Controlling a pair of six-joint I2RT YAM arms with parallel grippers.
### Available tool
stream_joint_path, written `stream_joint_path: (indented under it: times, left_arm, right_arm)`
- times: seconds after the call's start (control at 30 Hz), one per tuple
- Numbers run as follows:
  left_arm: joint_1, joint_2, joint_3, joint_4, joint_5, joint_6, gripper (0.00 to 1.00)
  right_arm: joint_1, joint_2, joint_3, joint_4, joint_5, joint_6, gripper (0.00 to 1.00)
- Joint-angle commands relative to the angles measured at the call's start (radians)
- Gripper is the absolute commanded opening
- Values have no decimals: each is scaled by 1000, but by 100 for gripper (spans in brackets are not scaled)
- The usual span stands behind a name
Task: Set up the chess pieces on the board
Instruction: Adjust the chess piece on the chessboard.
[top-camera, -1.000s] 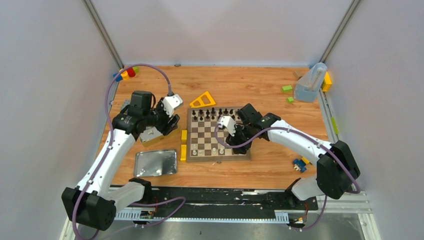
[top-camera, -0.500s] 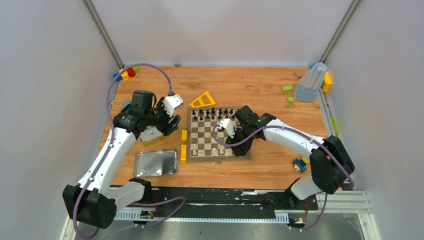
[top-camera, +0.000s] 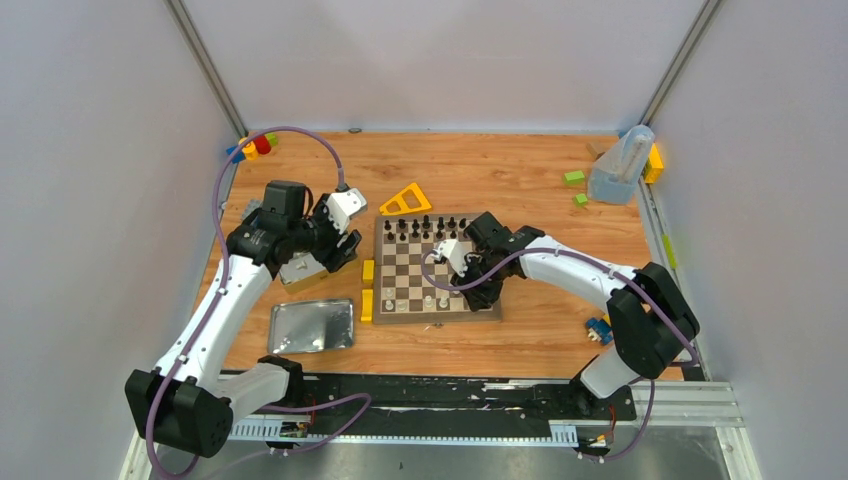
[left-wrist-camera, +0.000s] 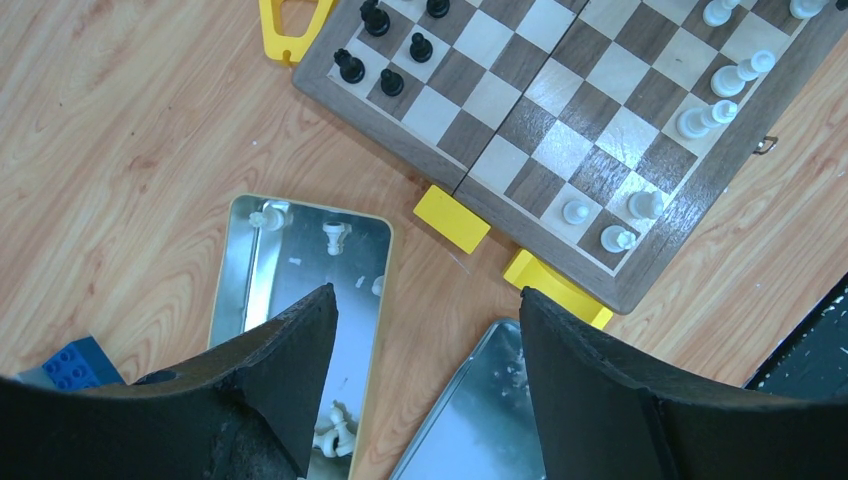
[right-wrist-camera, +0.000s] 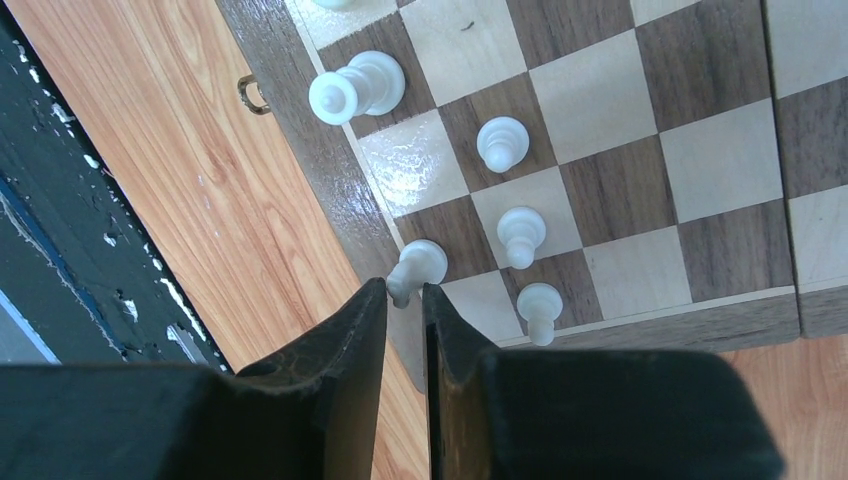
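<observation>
The right gripper (right-wrist-camera: 403, 296) is closing its black fingers (right-wrist-camera: 340, 350) on a tilted pale-white chess piece (right-wrist-camera: 420, 262). The piece is leaning over a dark edge square of the square wooden chessboard w/ dark-brown and cream checks (right-wrist-camera: 600, 95), just inside the tan border, nr a corner. Three small white pawns (right-wrist-camera: 520, 236) and a taller white piece (right-wrist-camera: 358, 88) are standing on squares beside it.

The left gripper (left-wrist-camera: 425, 296) is hanging w/ jaws spread wide, nothing btwn them, above two shiny rectangular metal tins (left-wrist-camera: 300, 280), one holding a few loose white pieces (left-wrist-camera: 336, 236). Black chess pieces (left-wrist-camera: 350, 66) are standing at the board's opposite end. Two yellow plastic blocks (left-wrist-camera: 452, 218) are lying against its side.
</observation>
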Motion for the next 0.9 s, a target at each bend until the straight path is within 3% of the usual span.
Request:
stream_joint_path:
  times: [0.0, 0.87]
  left_arm:
    - [8, -10, 41, 10, 1, -11, 75]
    - [8, -19, 38, 5, 1, -9, 77]
  right_arm:
    - [-2, 8, 47, 23, 5, 4, 20]
    - [-2, 21, 58, 43, 18, 11, 12]
